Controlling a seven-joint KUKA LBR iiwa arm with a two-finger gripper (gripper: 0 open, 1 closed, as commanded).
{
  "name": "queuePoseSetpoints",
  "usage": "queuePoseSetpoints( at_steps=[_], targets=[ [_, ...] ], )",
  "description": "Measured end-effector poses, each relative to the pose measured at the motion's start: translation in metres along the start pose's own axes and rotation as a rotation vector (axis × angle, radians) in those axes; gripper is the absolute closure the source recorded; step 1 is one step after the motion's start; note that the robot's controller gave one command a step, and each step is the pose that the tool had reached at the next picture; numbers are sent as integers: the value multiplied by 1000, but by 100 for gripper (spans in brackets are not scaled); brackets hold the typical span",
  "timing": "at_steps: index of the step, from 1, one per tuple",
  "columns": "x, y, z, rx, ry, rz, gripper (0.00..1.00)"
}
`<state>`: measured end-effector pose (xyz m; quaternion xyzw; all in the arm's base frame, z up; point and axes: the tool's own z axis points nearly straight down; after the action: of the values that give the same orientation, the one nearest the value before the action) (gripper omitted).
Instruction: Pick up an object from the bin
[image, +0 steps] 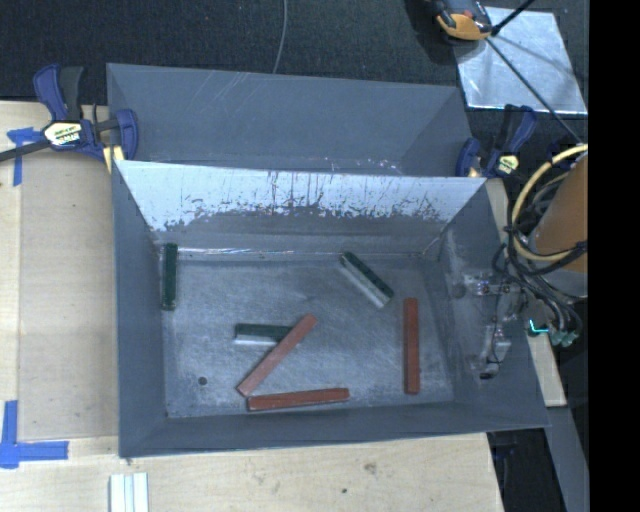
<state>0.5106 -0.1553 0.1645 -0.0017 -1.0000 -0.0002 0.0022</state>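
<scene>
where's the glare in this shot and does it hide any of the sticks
Camera view: a pale sheen runs along the bin's back wall and washes the middle of its floor; the grey-green stick near the back half blends into it; the brown stick at right stays plain; the dark green stick lies by the darker left wall.
</scene>
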Motion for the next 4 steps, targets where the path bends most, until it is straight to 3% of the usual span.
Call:
queuePoseSetpoints(
  at_steps=[1,2,3,4],
  targets=[
    [-2,1,-4,2,-8,-3,0],
    [1,17,18,5,-13,-193,0],
    [-15,49,25,1,-4,-555,0],
    [-13,44,60,7,-15,-709,0]
  ],
)
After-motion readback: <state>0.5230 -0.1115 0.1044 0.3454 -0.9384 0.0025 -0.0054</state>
